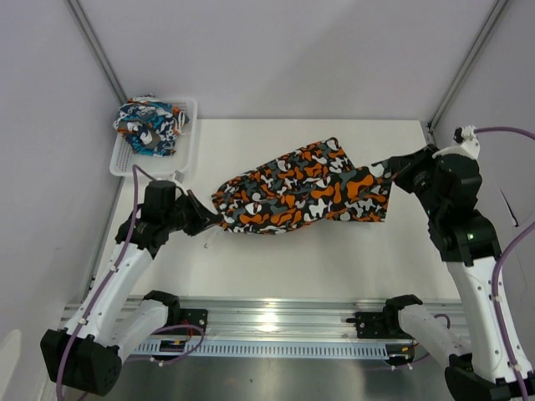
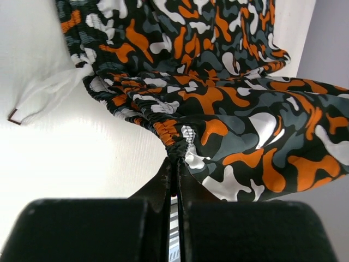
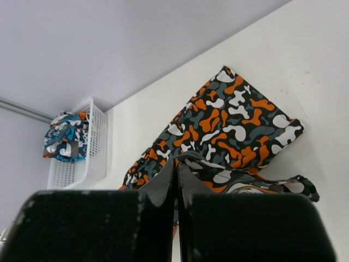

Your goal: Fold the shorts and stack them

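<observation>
The shorts lay in two places: the camouflage shorts (image 1: 305, 188), blotched orange, black, grey and white, were stretched across the middle of the white table (image 1: 292, 267) between the two arms, while the cartoon-print shorts (image 1: 149, 125), blue-teal with orange and white, sat bunched in the white mesh basket (image 1: 189, 138) at the far left corner of the table. The left gripper (image 1: 213, 220) had its fingers pressed together on the gathered elastic waistband at the left end of the camouflage pair, the cloth puckering right at the fingertips in the left wrist view. The right gripper (image 1: 387, 171) was clamped in the same way on the right end, where a fold of the print rose to its closed tips (how much cloth sat between them could not be told). Between the two grips the fabric ran twisted and rumpled, one broad flap spread flat on the table toward the far side. A white strip with a dark tip (image 2: 42, 102), seemingly a drawstring, trailed on the table just beside the waistband. The basket stood just beyond the left arm's forearm, near but apart from the held pair; pale walls (image 1: 276, 50) closed the table in behind and at both sides, and a metal rail (image 1: 267, 322) ran along the near edge
</observation>
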`<state>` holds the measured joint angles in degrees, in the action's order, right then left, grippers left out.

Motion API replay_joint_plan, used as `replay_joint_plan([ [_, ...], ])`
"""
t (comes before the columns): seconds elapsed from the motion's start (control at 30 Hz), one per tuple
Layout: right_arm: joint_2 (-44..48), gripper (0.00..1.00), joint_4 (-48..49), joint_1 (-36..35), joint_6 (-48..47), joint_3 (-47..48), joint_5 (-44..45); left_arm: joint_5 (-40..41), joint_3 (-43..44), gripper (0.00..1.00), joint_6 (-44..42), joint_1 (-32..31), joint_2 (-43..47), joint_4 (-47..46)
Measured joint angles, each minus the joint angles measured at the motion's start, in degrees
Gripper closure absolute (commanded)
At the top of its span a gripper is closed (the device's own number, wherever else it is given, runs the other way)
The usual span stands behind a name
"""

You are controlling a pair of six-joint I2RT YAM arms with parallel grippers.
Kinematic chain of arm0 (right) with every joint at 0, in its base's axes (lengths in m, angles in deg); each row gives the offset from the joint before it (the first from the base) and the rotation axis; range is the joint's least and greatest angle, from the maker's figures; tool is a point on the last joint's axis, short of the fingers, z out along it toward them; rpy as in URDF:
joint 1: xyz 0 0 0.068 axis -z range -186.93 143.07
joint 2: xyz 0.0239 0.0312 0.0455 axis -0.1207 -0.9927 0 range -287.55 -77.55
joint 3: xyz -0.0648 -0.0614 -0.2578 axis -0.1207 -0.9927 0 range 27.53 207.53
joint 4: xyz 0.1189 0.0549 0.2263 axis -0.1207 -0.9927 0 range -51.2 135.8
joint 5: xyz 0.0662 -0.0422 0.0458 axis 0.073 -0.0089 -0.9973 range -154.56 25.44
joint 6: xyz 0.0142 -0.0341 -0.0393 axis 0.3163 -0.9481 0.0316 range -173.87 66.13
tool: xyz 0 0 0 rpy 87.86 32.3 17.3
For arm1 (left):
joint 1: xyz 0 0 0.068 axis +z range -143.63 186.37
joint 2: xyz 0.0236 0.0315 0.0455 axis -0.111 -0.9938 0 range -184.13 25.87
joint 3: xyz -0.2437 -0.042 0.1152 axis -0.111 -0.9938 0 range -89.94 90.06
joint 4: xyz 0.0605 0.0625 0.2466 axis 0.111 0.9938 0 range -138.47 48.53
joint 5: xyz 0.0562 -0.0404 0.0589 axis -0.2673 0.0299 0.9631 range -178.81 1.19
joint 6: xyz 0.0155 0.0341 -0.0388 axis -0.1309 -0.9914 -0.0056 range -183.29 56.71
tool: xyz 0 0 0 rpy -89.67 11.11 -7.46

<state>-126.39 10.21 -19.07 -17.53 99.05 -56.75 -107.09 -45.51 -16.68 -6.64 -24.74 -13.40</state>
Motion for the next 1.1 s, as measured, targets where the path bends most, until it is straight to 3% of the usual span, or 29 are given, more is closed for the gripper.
replay_joint_plan([
  [0.43,-19.61,1.0,3.17,0.0,-4.09,10.99,-2.99,-2.34,-1.44,1.0,-0.15,12.83,-2.49,-1.16],
  [1.1,-49.64,1.0,10.82,1.25,-7.3,25.46,-8.35,-7.28,10.62,1.0,-2.12,20.13,-32.15,-9.84],
])
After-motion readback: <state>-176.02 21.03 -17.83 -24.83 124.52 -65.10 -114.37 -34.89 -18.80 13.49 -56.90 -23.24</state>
